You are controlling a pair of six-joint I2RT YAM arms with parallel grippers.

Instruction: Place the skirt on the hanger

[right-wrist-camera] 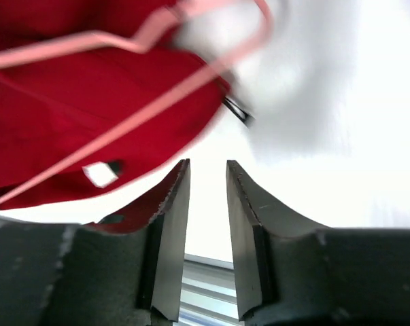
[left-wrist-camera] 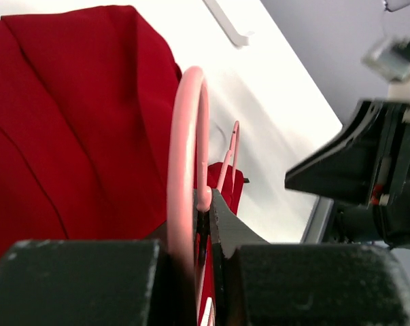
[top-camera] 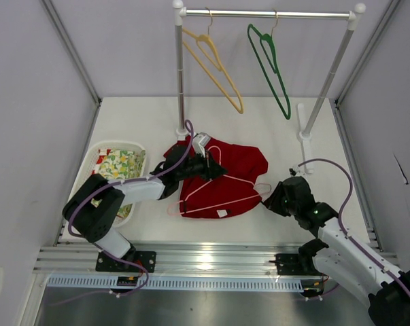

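A white table [top-camera: 259,122] stands between grey walls, with a rack [top-camera: 272,12] behind holding 2 other hangers. The left gripper [top-camera: 205,165] is clamped on the pink hanger [left-wrist-camera: 179,176] near its hook. The red skirt [top-camera: 238,166] spreads under that hanger, just beyond the fingers. The right gripper [right-wrist-camera: 208,178] has its jaws parted on nothing, and the skirt's edge is just ahead to its left.

left hand [left-wrist-camera: 205,227] pinching pink hanger [left-wrist-camera: 185,142], red skirt [left-wrist-camera: 75,122] behind
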